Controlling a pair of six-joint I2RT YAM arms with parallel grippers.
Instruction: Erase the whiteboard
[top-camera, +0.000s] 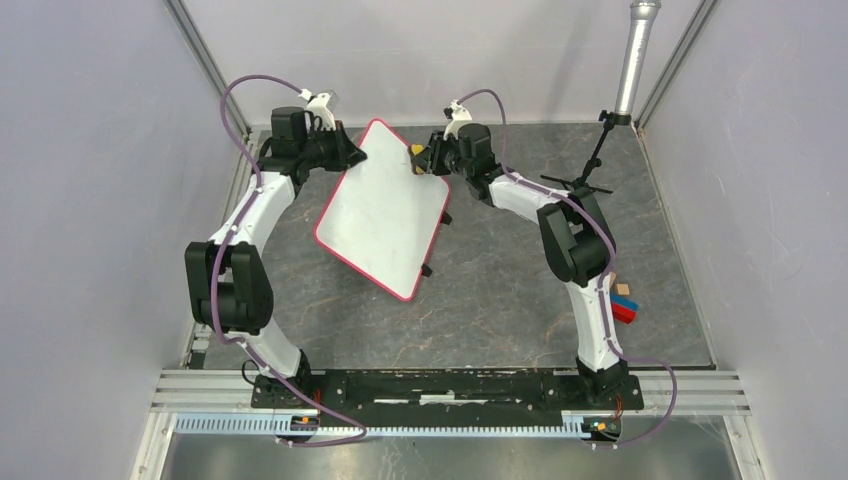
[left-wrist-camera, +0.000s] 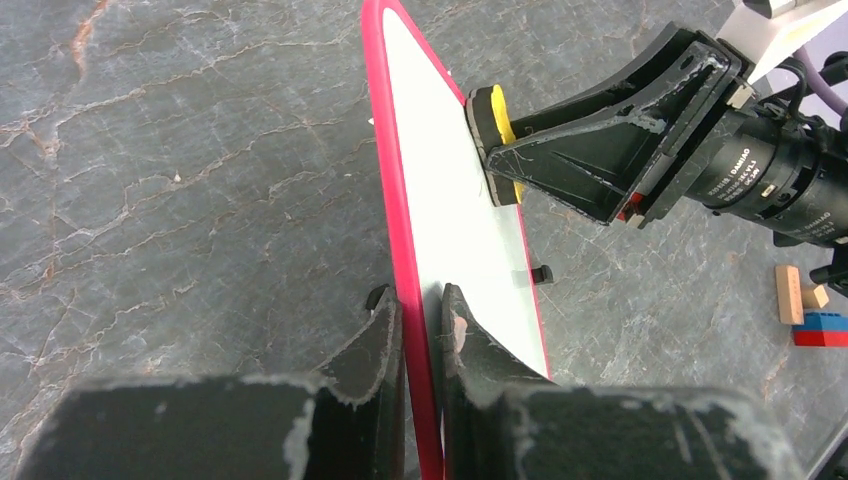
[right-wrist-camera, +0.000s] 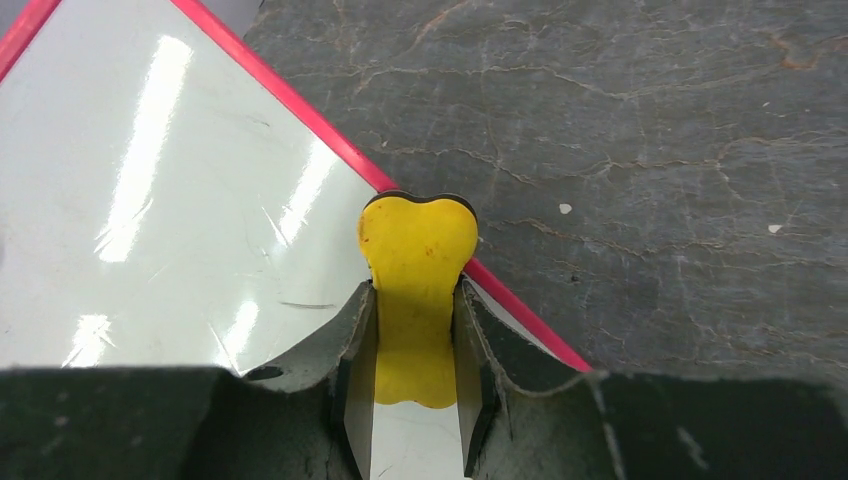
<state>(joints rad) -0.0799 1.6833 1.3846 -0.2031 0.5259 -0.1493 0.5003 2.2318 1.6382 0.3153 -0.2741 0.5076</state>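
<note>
The whiteboard (top-camera: 385, 210) is white with a thin red rim and is held tilted above the table. My left gripper (top-camera: 348, 155) is shut on its far left edge; in the left wrist view (left-wrist-camera: 422, 310) the red rim (left-wrist-camera: 395, 200) runs between the fingers. My right gripper (top-camera: 422, 158) is shut on a yellow eraser (right-wrist-camera: 418, 290) and presses it on the board's far right edge (right-wrist-camera: 150, 180). The eraser also shows in the left wrist view (left-wrist-camera: 492, 115). Only faint marks show on the board; no clear handwriting is visible.
Small black clips (top-camera: 427, 270) stick out on the board's right edge. Coloured blocks (top-camera: 624, 303) lie by the right arm's base. A black stand (top-camera: 590, 170) with a grey pole (top-camera: 634, 60) is at the far right. Grey walls close in both sides.
</note>
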